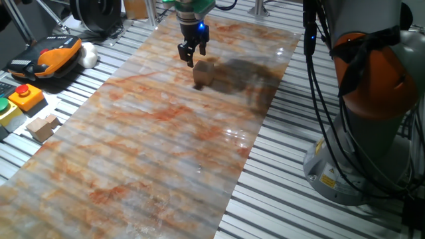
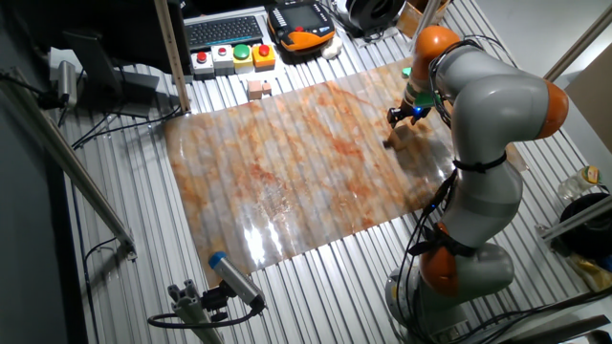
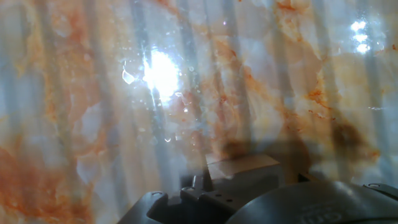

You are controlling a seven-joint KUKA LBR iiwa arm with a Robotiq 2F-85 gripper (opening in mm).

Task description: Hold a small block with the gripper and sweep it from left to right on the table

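Nearest the hand view's lens you have the dark rounded housing of the black two-fingered gripper (image 3: 249, 202), and just past it a pale tan wooden cube, the small block (image 3: 242, 168), lying on the glossy marbled orange-and-grey table (image 3: 93, 124).

From one fixed view, the gripper (image 1: 191, 57) hangs above the far end of the table (image 1: 133, 159) with its blue light glowing. The small block (image 1: 202, 75) sits on the board just below and beside the fingertips, apparently apart from them. The jaws are wide open and hold nothing that you can make out. In the other fixed view the gripper (image 2: 405, 115) is plainly visible, low over the block.

You appear to be at the pick-up stage: the block is not yet held, so no sweep can begin. Your next move calls for lining the fingers up over the block, lowering, and closing on its sides before dragging it across.

No writing is legible. A yellow label on the grey robot base (image 1: 329, 174) is unreadable.
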